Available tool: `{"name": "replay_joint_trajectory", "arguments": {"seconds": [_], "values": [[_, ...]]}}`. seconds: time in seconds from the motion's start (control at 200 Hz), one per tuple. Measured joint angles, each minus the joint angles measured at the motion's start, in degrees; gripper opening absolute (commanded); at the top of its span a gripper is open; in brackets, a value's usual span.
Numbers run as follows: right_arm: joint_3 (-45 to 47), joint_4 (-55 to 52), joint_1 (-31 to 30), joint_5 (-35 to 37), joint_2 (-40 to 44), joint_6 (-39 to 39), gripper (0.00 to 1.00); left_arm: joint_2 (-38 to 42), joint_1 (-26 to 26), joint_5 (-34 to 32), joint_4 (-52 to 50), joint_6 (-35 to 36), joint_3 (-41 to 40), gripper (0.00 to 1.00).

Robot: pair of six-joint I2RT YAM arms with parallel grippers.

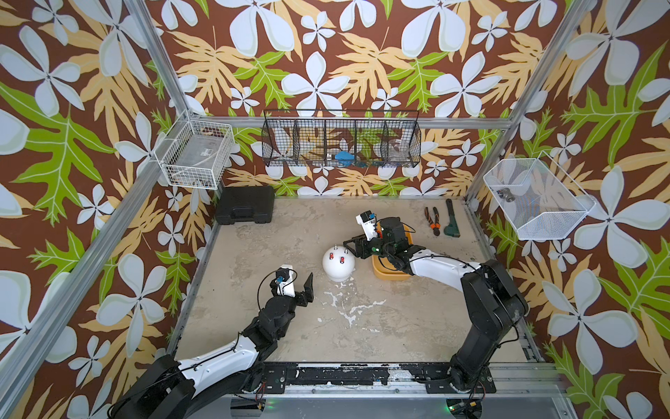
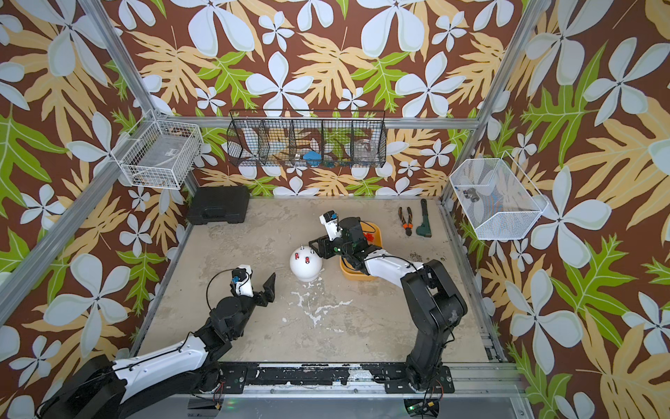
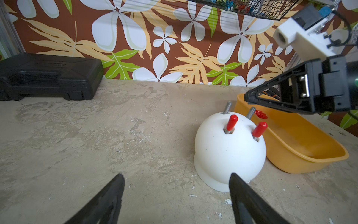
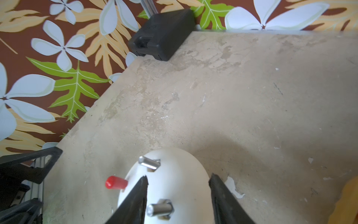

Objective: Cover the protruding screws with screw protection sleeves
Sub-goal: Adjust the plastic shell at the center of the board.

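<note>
No writing, label, brand or number can be read in any view

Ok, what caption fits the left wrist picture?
White dome with two red sleeves on, two screws bare, orange tub beside it.

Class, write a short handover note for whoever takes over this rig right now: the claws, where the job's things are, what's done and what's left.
Left claw: open, empty, low over the table near the dome.
Right claw: open, empty, at the dome, close to the bare screws.
Done: two screws wear red sleeves.
Left: cap both bare screws.
Spare sleeves lie in the orange tray beside the dome.
</note>
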State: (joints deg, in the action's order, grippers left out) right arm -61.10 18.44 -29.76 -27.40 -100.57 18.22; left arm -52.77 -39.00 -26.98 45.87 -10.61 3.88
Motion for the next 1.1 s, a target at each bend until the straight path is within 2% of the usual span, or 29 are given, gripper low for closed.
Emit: {"name": "replay_joint_trajectory", "arguments": {"seconds": [0.135, 0.2, 0.33, 0.505, 0.661, 0.836, 1.101], "values": [[1.97, 1.66, -1.31, -0.48, 1.25, -1.70, 0.46, 0.85, 0.00, -0.11, -0.04, 0.07, -0.42, 0.85], [1.33, 1.40, -1.51, -0.31, 0.00, -2.56, 0.37, 0.66, 0.00, -0.11, -0.04, 0.07, -0.52, 0.85], [-0.04, 0.83, -1.42, 0.92, -2.23, -4.26, 0.26, -0.15, 0.00, 0.09, 0.24, 0.07, -0.48, 0.85], [-0.07, 0.74, -2.29, 3.15, -2.69, -6.25, 0.16, -0.52, 0.00, 0.09, 0.33, 0.04, -0.46, 0.85], [1.51, 1.03, -3.58, 6.43, -1.20, -7.02, 0.00, -1.01, 0.00, 0.09, 1.27, 0.02, -0.46, 0.85], [3.08, 1.31, -5.11, 10.01, 0.46, -1.84, 0.00, -3.41, 0.00, -0.63, 1.70, -0.24, 0.92, 0.85], [3.37, -8.72, -13.46, 32.33, 6.54, 12.24, 0.00, -4.09, 0.00, -3.17, 2.67, -1.40, 1.42, 0.85]]}}
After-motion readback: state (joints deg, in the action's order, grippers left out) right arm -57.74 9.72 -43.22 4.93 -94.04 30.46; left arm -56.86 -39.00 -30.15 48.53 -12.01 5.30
